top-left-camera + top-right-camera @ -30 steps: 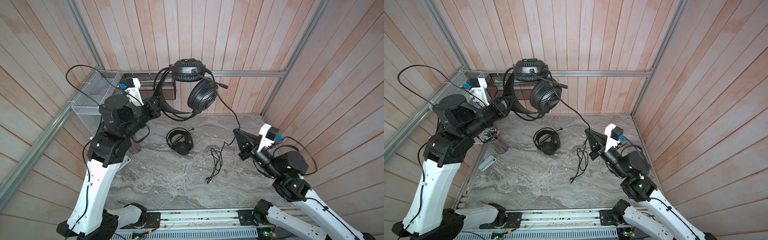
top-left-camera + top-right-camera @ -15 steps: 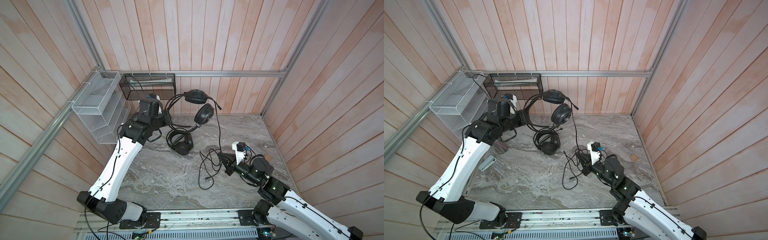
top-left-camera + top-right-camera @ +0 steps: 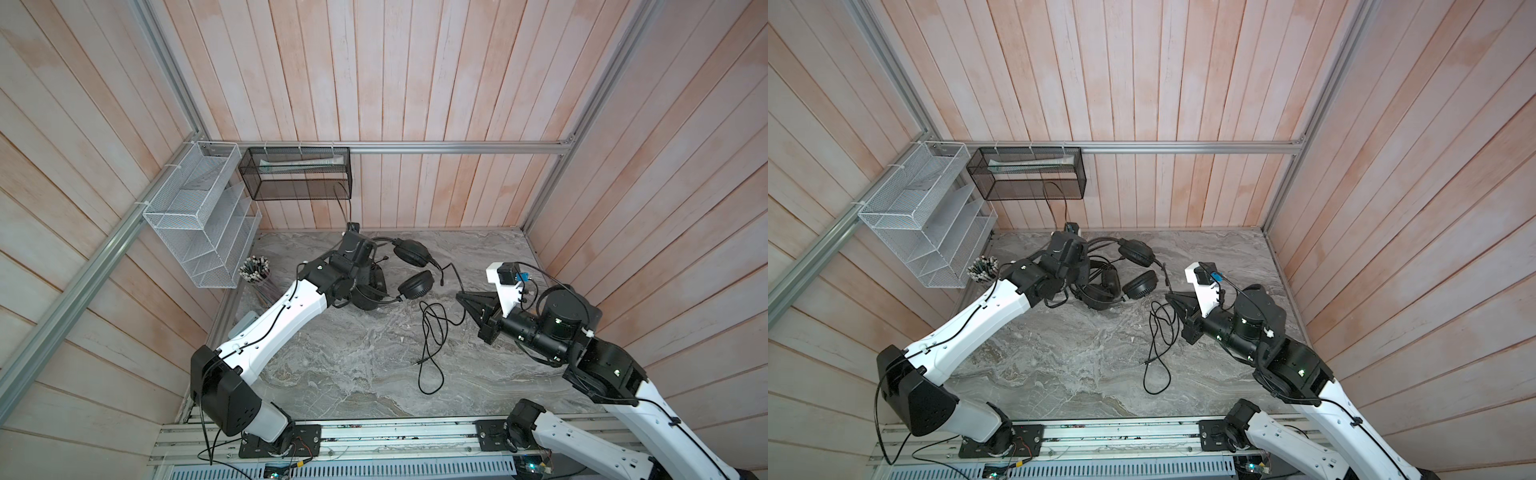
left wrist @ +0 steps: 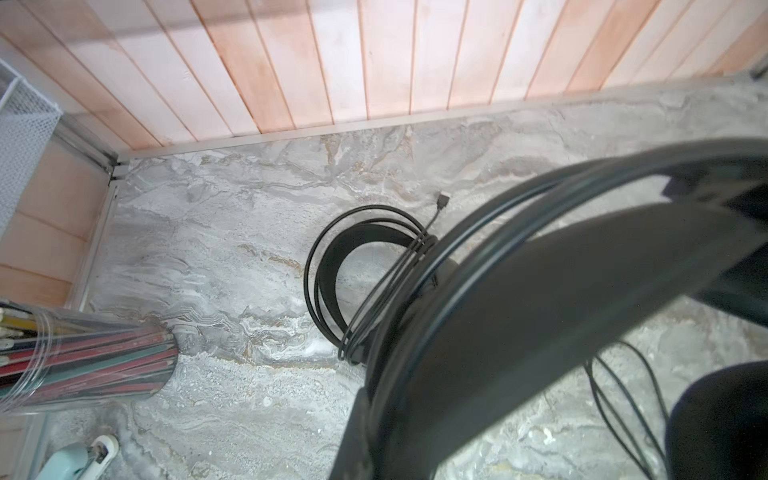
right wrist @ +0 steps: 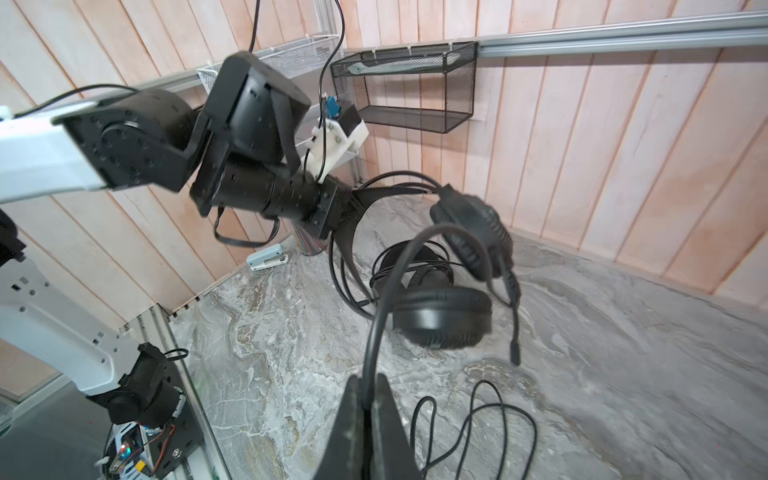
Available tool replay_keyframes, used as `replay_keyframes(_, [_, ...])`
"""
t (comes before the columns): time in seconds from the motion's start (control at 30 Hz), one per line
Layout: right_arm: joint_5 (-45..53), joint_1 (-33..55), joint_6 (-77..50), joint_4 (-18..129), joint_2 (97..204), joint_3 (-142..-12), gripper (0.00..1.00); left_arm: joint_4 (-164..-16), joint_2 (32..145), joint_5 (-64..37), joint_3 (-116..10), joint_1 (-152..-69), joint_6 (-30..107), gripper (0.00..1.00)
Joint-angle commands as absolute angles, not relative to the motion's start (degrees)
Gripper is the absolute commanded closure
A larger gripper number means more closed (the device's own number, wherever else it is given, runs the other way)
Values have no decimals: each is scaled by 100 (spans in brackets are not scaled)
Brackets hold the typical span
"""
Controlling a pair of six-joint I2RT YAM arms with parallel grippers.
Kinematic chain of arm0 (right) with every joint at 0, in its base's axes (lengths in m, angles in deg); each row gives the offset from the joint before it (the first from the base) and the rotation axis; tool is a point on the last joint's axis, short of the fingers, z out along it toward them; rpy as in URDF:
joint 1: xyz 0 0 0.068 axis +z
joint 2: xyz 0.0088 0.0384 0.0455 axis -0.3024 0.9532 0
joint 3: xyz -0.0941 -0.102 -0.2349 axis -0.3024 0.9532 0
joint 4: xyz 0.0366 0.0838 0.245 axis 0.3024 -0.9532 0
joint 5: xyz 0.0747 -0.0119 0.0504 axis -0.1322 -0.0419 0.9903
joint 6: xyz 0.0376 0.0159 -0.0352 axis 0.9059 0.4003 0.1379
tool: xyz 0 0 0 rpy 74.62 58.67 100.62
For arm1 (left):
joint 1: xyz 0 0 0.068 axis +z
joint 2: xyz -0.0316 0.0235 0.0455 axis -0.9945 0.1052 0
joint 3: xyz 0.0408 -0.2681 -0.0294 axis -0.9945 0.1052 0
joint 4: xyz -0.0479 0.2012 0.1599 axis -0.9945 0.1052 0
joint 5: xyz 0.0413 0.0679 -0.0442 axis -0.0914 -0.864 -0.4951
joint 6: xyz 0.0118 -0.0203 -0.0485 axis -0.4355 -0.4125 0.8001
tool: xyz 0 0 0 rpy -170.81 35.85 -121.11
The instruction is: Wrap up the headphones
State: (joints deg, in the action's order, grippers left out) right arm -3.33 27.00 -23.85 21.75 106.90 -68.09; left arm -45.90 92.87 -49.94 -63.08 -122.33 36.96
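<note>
Marble-patterned worktop (image 3: 353, 374) is walled in by pale wooden planks (image 3: 415, 104), and both headsets are found toward its far edge. One headset (image 3: 411, 252), marked by a boom mic (image 5: 515, 332), is gripped at the headband by the left tool (image 5: 360, 198), whose jaws are pressed onto the band. Its cups sit at 12 o'clock from the worktop's middle, so low that contact cannot be ruled out. Its cable (image 3: 432, 345) is pinched between the closed jaws of the right tool (image 3: 462, 297) at 2 o'clock, and the slack is left looped on the worktop toward 4 o'clock. This split seems meant to steady the frame while cable is fed round it. The second headset (image 3: 368, 300) lies at 11 o'clock, partly under the left arm (image 3: 291, 316), with cable coiled round its band, so it is judged already wrapped.
</note>
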Motion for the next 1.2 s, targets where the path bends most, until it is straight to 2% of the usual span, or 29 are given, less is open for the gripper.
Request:
replay_keyframes(0.0, [-973, 2749, -3085, 882, 11156, -7470, 100, -5492, 8849, -6064, -5826, -12480, 2848, 100])
replay_keyframes(0.3, [-909, 2879, -3290, 686, 11855, -8229, 100, -5829, 8092, -7102, -4666, -13055, 1647, 100])
replay_keyframes(0.6, [-1310, 3237, -3528, 724, 12223, -8449, 100, -4797, 6858, -7507, -4484, -13783, 1486, 100])
replay_keyframes(0.7, [-1086, 3335, -3628, 874, 12156, -8385, 100, -4567, 6516, -8299, -4572, -13784, 1385, 100])
replay_keyframes(0.9, [-412, 3579, -3734, 1131, 11952, -8077, 100, -4337, 6160, -8970, -5043, -13472, 1484, 100])
replay_keyframes(1.07, [-197, 3867, -3701, 1279, 11819, -7828, 100, -4435, 5992, -8729, -5348, -13103, 1492, 100])
replay_keyframes(1.17, [-343, 3979, -3709, 1078, 11877, -7828, 100, -5060, 5879, -9098, -5162, -13006, 578, 100])
